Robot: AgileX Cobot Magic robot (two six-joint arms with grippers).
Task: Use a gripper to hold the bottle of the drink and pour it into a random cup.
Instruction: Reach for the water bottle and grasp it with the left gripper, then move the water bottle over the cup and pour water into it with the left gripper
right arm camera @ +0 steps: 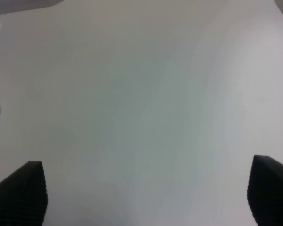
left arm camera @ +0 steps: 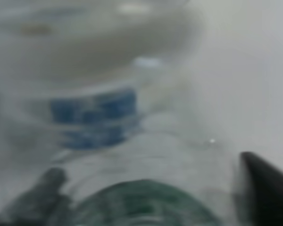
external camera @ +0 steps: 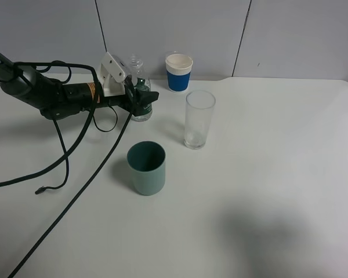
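The left gripper [external camera: 144, 99] clenched the upright water bottle [external camera: 138, 72] — the clear glass [external camera: 199, 119] stood near, toward the right arm's side.

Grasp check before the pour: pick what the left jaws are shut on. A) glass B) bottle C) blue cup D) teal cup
B: the left jaws clamp the bottle at its green label; the glass, teal cup and blue cup stand untouched.

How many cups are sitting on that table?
3: a blue cup at the back, a clear glass in the middle, a teal cup nearest the front. None looks hidden.
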